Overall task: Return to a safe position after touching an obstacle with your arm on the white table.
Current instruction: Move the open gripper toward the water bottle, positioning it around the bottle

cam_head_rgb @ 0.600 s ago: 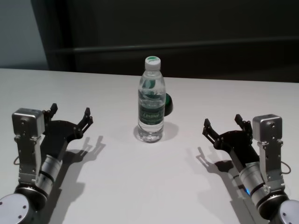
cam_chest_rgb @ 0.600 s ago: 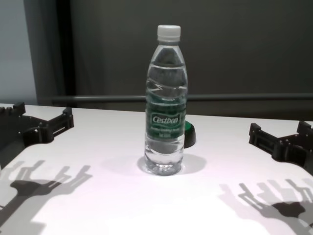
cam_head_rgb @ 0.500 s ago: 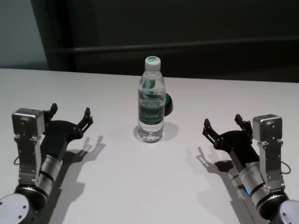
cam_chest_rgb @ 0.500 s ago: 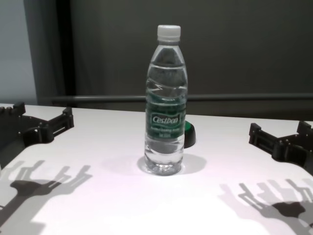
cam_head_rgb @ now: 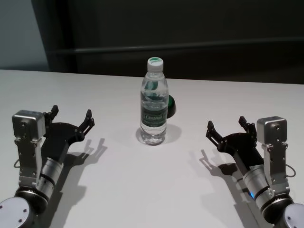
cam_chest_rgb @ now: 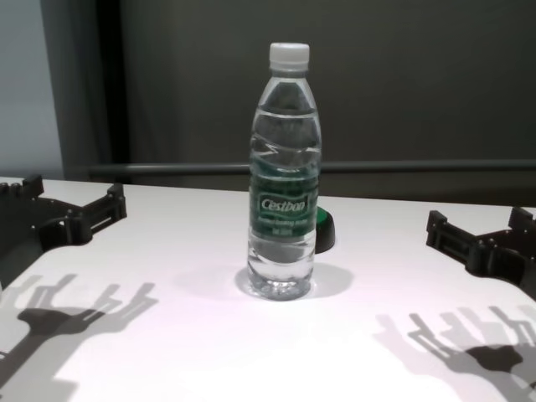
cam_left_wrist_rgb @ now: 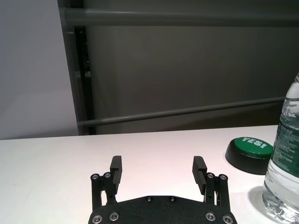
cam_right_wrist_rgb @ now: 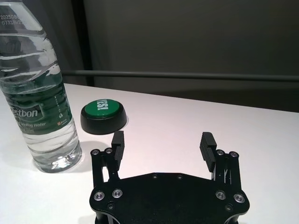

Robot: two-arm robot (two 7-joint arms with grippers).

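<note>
Between my spread, empty left gripper [cam_head_rgb: 71, 117] and right gripper [cam_head_rgb: 227, 127], nothing is changing from half a second ago: the bottle [cam_head_rgb: 154, 103] is standing upright mid-table [cam_head_rgb: 118, 190], well apart. I'm judging both arms safely retracted.

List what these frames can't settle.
- Green button: mostly hidden behind the bottle in chest view; head view shows a sliver.
- Bottle cap: cut off by the frame edge in both wrist views.
- Left gripper and right gripper, both open: whether either rests on the table is unclear.
</note>
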